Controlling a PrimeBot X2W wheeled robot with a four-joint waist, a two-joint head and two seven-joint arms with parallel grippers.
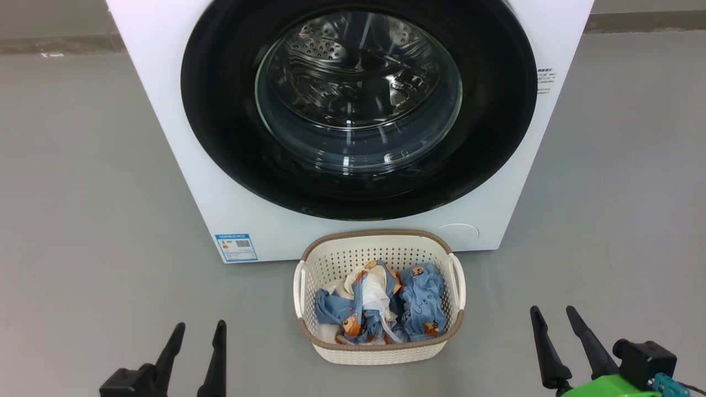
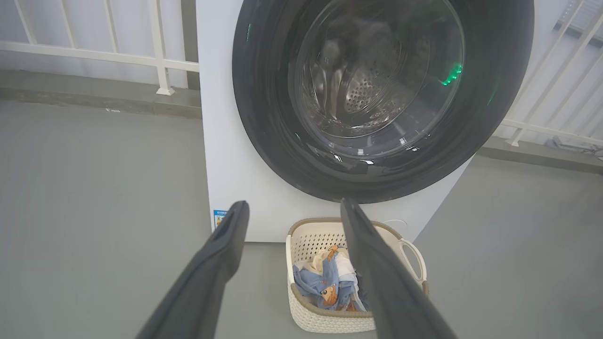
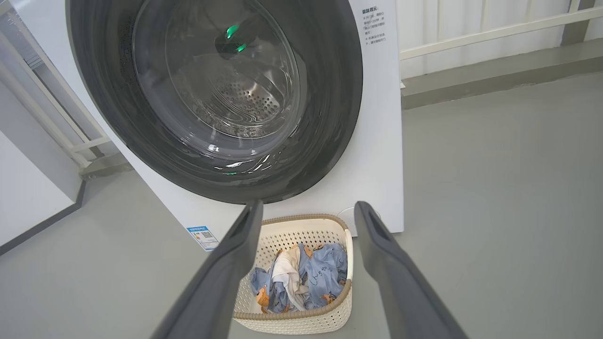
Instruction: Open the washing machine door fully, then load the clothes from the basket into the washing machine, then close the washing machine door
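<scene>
On the grey floor (image 1: 83, 193) the basket (image 1: 380, 353) sits between the open left gripper (image 1: 199, 325) and open right gripper (image 1: 551, 310), door (image 1: 496, 110) seemingly shut.

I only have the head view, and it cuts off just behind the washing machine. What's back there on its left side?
Observer: The left wrist view shows a left railing, white, standing on a raised grey kerb.
Operator: And on the right side?
Observer: The right wrist view shows a right railing, also white, running off behind the machine's corner.
Operator: Anything on the door that I can't make out from up here?
Observer: Green glints are reflected in the glass of the washing machine door.
</scene>
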